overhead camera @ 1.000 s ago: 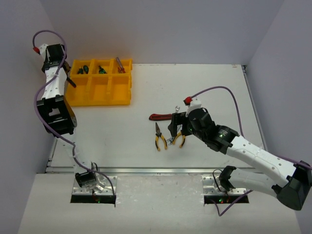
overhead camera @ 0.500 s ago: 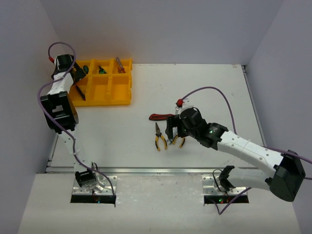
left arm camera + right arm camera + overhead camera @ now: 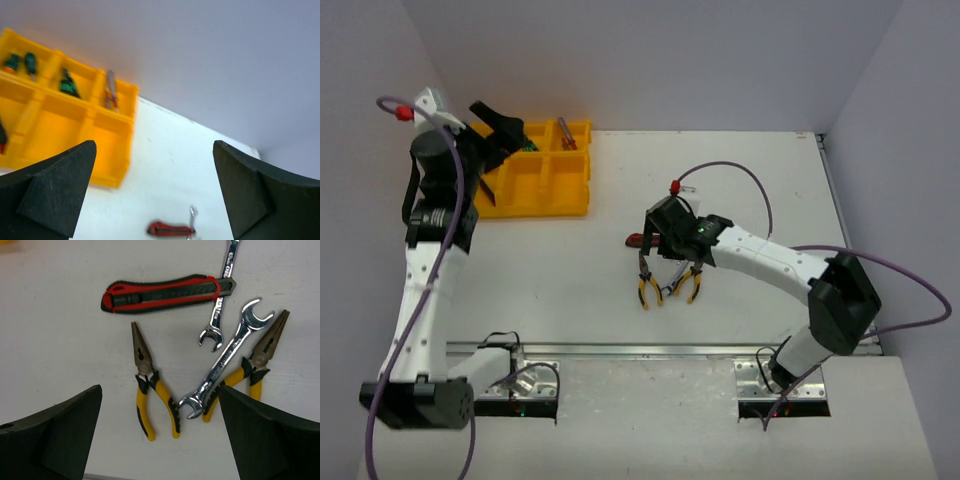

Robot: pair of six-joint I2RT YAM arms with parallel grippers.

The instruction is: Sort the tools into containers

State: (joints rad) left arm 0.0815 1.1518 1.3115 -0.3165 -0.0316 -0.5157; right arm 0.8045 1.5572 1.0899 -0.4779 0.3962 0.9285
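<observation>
The yellow tray of containers (image 3: 565,205) stands at the back left. Its back row holds green-handled screwdrivers (image 3: 20,62), another green tool (image 3: 67,85) and red-handled pliers (image 3: 111,92). A black-handled tool (image 3: 485,189) lies in the front left compartment. My left gripper (image 3: 510,135) hangs open and empty above the tray's back left. Mid-table lie a red-black utility knife (image 3: 167,292), a small wrench (image 3: 222,295), a larger wrench (image 3: 227,360) and two yellow-handled pliers (image 3: 150,390) (image 3: 255,365). My right gripper (image 3: 157,390) hovers open above them, touching none.
Grey walls close the table at the back and both sides. The larger wrench lies across a handle of the right-hand pliers, and the small wrench touches the knife's end. Bare white table (image 3: 750,180) spreads right of the tray and the tools.
My left gripper opened, left the black-handled tool in the front left compartment, and lifted up and to the right. My right arm swung left, settling over the pliers and wrenches.
</observation>
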